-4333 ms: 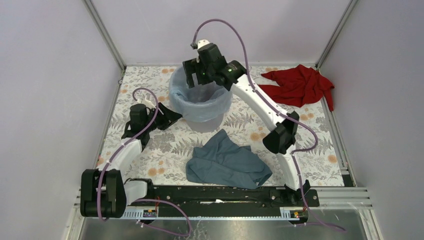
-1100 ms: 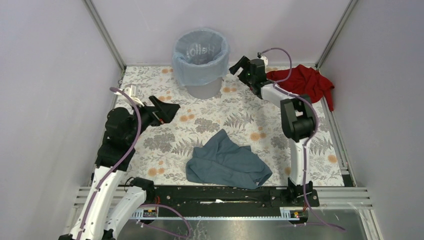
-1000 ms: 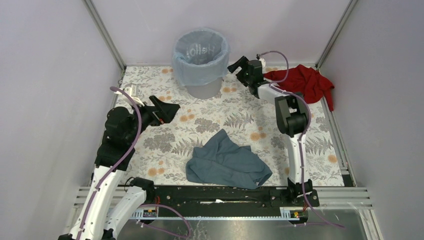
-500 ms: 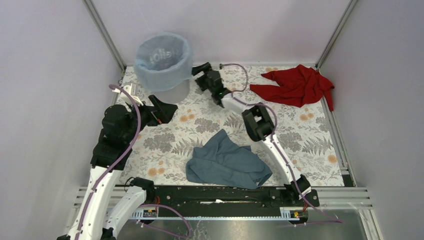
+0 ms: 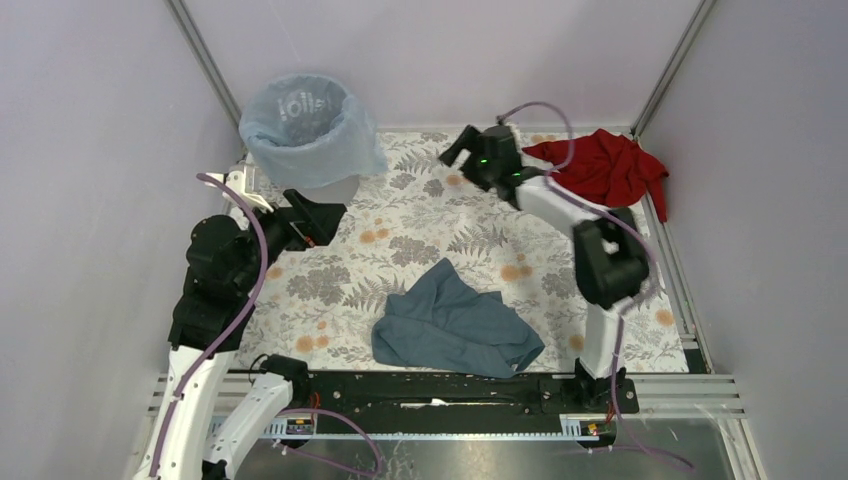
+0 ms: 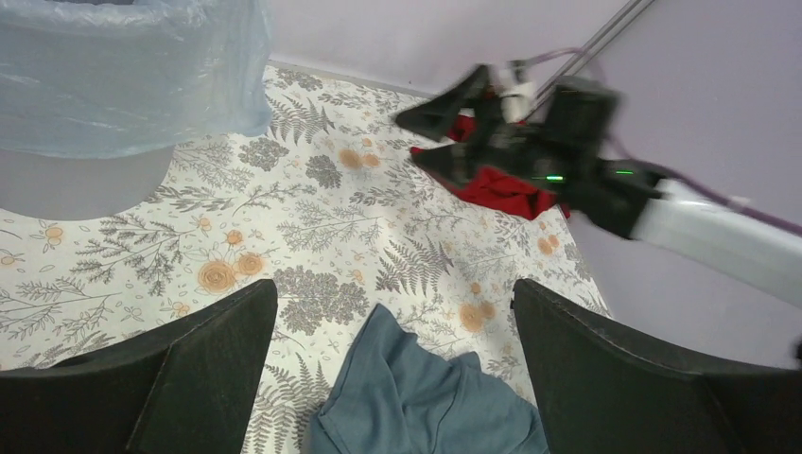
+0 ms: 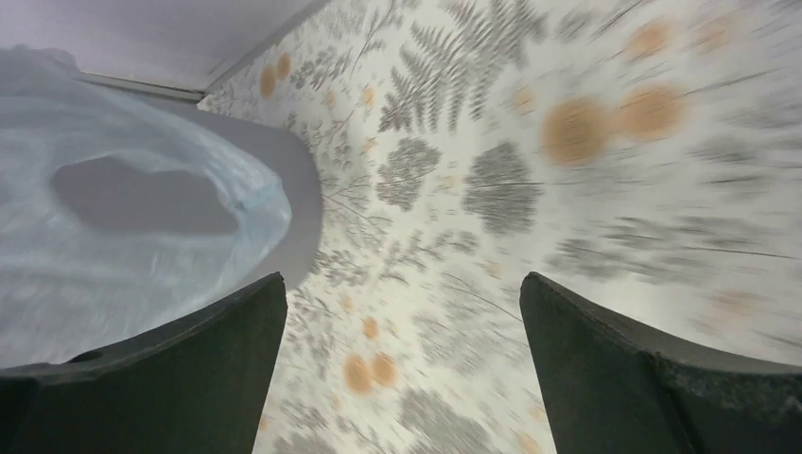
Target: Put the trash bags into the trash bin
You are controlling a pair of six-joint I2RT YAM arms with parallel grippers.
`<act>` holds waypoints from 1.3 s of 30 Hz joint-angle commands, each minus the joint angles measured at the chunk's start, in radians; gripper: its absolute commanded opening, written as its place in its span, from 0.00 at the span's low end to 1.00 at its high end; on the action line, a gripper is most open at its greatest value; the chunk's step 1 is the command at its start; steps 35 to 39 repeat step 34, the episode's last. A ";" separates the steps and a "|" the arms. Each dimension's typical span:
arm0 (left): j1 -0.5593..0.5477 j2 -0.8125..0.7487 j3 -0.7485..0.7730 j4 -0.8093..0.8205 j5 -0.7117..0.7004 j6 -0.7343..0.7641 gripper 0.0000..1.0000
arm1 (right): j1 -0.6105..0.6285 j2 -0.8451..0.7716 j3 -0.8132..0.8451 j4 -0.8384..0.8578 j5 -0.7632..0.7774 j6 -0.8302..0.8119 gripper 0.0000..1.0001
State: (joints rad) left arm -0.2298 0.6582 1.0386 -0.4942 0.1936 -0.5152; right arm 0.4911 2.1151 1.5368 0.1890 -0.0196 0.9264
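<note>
Right claw (image 5: 455, 148) wide; crinkly bag (image 5: 300, 150) over bin (image 6: 76, 184)

The trash bin (image 5: 338, 186) stood in the far-left corner of the bench (image 5: 430, 235). The pale-blue trash bag (image 5: 305, 135) lined it and was folded over the rim, hanging down most of its sides. The left gripper (image 5: 333, 214) hung just beside the bin's near side, jaws apart and empty. The right gripper (image 5: 456, 150) was close to the middle of the far edge, jaws spread, pointing toward the bin but apart from it. A slate-blue cloth (image 5: 455, 325) lay crumpled near the near edge, and a red cloth (image 5: 600, 168) lay in the far-right corner.
</note>
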 commanded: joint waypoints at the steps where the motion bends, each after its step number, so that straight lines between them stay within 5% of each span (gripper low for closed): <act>1: -0.002 0.017 0.046 0.086 -0.032 0.015 0.99 | -0.055 -0.373 -0.195 -0.289 -0.123 -0.384 1.00; 4: -0.002 0.035 0.057 0.122 -0.033 0.014 0.99 | -0.057 -0.572 -0.320 -0.319 -0.225 -0.522 1.00; 7: -0.002 0.066 0.077 0.141 -0.021 0.009 0.99 | -0.057 -0.642 -0.231 -0.463 -0.297 -0.540 1.00; 20: -0.002 -0.008 0.250 0.208 -0.031 0.012 0.99 | -0.057 -1.236 -0.113 -0.725 -0.056 -0.663 1.00; 26: -0.002 -0.041 0.266 0.222 -0.079 0.028 0.99 | -0.057 -1.274 0.022 -0.840 0.014 -0.687 1.00; 39: -0.001 -0.041 0.245 0.201 -0.097 0.018 0.99 | -0.057 -1.387 -0.088 -0.734 0.116 -0.713 0.99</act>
